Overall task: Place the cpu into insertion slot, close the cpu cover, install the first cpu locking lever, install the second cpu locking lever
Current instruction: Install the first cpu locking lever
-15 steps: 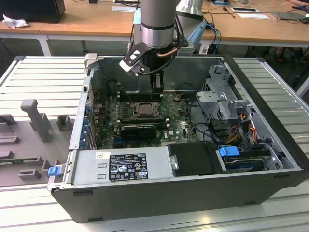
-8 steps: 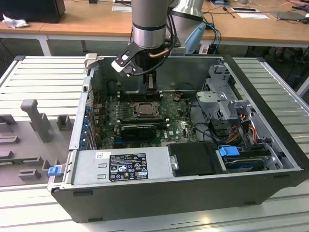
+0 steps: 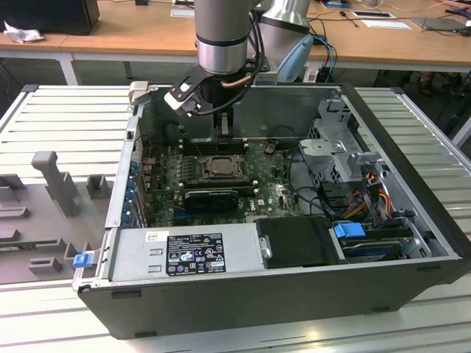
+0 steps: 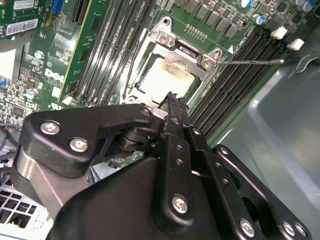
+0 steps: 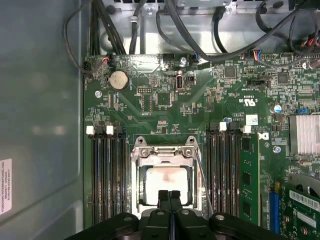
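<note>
- Case [image 3: 294, 298] lies open, board [image 5: 165, 107] exposed.
- Gripper [image 5: 169, 196], fingers clenched on nothing, is poised at the cover's [image 5: 162, 160] edge.
- Cpu [image 5: 167, 181] sits under the lowered cover.
- Lever [image 4: 250, 62] looks unlatched: lever step likely in hand, calling for a push down under its catch.

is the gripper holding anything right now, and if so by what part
Nothing is held: the gripper is shut and empty, its tips over the edge of the cpu cover.

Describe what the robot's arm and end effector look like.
The arm is a thick silver-grey tube with a dark band, black cables running beside it. The end effector is matte black, made of linked plates with silver screws, ending in two slim fingers.
</note>
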Action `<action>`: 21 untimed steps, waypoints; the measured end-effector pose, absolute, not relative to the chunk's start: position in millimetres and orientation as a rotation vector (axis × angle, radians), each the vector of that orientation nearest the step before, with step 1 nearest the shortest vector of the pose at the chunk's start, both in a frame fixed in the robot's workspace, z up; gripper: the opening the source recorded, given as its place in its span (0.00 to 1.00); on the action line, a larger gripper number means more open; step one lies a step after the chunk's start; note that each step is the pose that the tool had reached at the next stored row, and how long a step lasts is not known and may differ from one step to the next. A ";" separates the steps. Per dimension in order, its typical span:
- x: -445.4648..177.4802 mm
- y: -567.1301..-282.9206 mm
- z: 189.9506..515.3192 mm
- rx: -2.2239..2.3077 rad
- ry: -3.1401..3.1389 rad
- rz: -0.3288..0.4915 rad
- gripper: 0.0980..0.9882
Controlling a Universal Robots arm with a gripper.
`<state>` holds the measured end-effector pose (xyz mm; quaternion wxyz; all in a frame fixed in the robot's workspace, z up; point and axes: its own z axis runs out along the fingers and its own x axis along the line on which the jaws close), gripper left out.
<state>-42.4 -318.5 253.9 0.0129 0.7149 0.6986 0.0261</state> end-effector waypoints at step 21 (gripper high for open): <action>-42.4 -318.4 290.0 2.229 2.178 0.084 0.01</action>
